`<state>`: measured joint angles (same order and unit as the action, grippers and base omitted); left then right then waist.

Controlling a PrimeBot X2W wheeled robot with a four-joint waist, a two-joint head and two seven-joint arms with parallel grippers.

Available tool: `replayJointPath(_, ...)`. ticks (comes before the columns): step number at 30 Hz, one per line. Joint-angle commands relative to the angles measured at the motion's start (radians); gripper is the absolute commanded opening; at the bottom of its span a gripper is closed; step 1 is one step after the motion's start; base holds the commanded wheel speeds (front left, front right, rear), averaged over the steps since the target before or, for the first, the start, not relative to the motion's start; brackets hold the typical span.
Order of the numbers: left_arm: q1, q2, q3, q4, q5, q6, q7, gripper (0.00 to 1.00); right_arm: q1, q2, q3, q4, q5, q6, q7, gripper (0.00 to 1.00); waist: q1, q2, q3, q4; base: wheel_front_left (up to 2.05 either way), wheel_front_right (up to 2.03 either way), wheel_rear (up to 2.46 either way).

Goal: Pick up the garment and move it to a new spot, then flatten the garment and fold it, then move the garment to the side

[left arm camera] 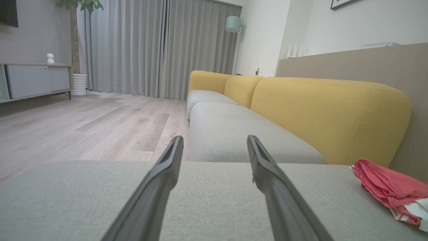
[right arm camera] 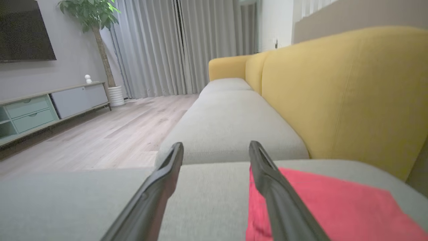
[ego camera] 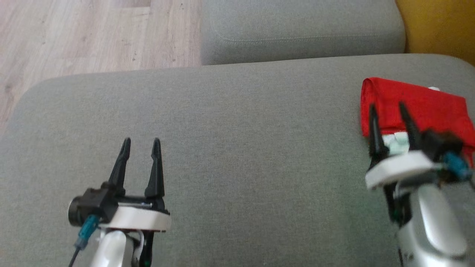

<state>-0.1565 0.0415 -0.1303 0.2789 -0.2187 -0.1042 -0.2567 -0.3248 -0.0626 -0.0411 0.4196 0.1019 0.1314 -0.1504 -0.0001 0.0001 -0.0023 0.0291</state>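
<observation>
Looking down on grey sofa seat (ego camera: 241, 129): red garment (ego camera: 426, 104) lying folded into a flat rectangle near the right end, just beside yellow backrest (ego camera: 438, 26). Showing some white and pale fabric at the garment's near edge. Hovering right tool (ego camera: 387, 106) at that near edge, both dark fingers (ego camera: 374, 128) wide apart, clamped on nothing; can't tell whether the tips touch cloth, slightly blurred there. From right wrist view, seeing one finger over the garment's left edge and the other over bare seat. Hovering left tool (ego camera: 141, 141) well apart from the garment, over bare seat at lower left, spread just as wide, gripping nothing. From left wrist view, seeing the garment far right on the seat, with a red-and-white striped bit at its near corner and the backrest right behind. Beyond the seat: second grey cushion (ego camera: 297, 29), wooden floor (ego camera: 92, 33), grey curtains (left arm camera: 150, 47), potted plant (right arm camera: 90, 13), low cabinet (right arm camera: 50, 103).
</observation>
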Motion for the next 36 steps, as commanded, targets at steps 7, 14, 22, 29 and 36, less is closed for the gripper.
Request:
replayJointPath(7, 0.019, 0.009, 0.038, -0.063, 0.011, 0.018, -0.005, 1.0, 0.106, 0.012, 0.099, -0.005, 0.12, -0.001, -0.059, 1.0, 0.0001, -0.0001, -0.009, -0.001, 0.0, 0.0, 0.0)
replayJointPath(14, 0.039, 0.009, 0.044, -0.069, 0.007, 0.031, -0.005, 1.0, 0.119, 0.012, 0.124, 0.022, 0.138, -0.001, -0.087, 1.0, 0.0001, -0.0001, -0.01, -0.005, 0.0, 0.0, 0.0)
replayJointPath(22, 0.032, 0.009, 0.044, -0.048, -0.022, 0.045, -0.005, 1.0, 0.106, 0.012, 0.125, 0.024, 0.133, -0.001, -0.096, 1.0, 0.0001, -0.0001, -0.007, -0.002, 0.0, 0.0, 0.0)
replayJointPath(29, 0.032, 0.009, 0.051, -0.037, -0.052, 0.047, -0.005, 1.0, 0.106, 0.012, 0.13, 0.025, 0.133, -0.001, -0.1, 1.0, 0.0001, -0.0001, -0.008, -0.003, 0.0, 0.0, 0.0)
replayJointPath(36, 0.035, 0.009, 0.069, -0.07, -0.076, 0.047, -0.005, 1.0, 0.104, 0.012, 0.138, 0.022, 0.134, -0.001, -0.101, 1.0, 0.0001, -0.0001, -0.004, -0.008, 0.0, 0.0, 0.0)
